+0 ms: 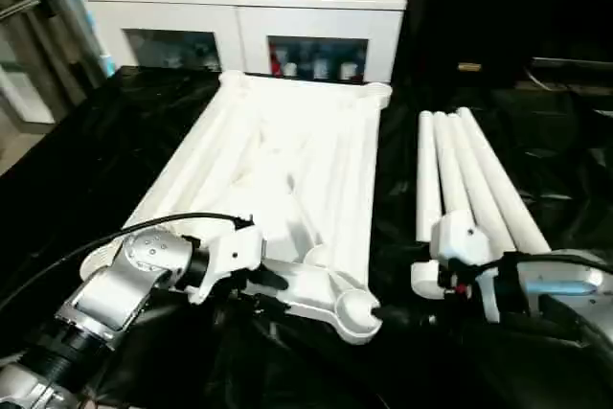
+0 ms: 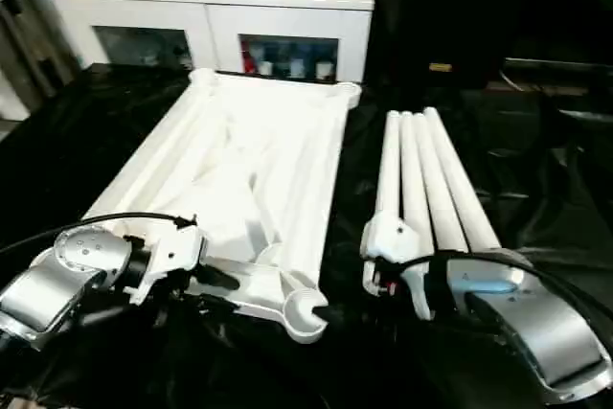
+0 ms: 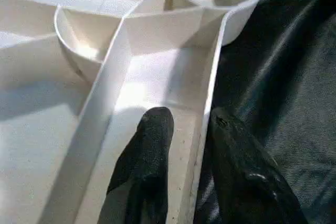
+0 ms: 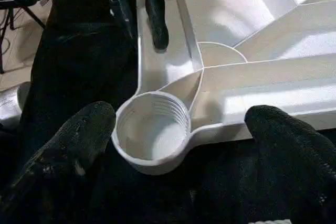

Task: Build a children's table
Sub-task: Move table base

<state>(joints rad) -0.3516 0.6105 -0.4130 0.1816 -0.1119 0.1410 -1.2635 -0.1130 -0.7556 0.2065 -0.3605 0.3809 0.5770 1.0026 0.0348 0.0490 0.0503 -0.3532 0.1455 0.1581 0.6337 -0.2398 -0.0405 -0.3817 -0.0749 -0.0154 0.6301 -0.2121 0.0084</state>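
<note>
The white tabletop (image 1: pixel 287 160) lies underside up on black sheeting, ribs showing. Its near corner socket (image 1: pixel 354 311) has a threaded inside (image 4: pixel 152 129). My left gripper (image 3: pixel 189 119) straddles the tabletop's near rim just left of that socket. One finger (image 3: pixel 152 145) is inside the channel, and the other (image 3: pixel 236 156) is against the rim's outer face. A narrow gap remains at the inner finger. My right gripper (image 4: pixel 181 116) stands wide open with the socket between its fingers, touching nothing. Several white legs (image 1: pixel 469 179) lie side by side to the right of the tabletop.
A white cabinet (image 1: pixel 249 7) with glass doors stands behind the tabletop, with small items on top. Crumpled black sheeting (image 1: pixel 86 170) covers the work surface all round. Dark furniture (image 1: pixel 536 74) sits at the back right.
</note>
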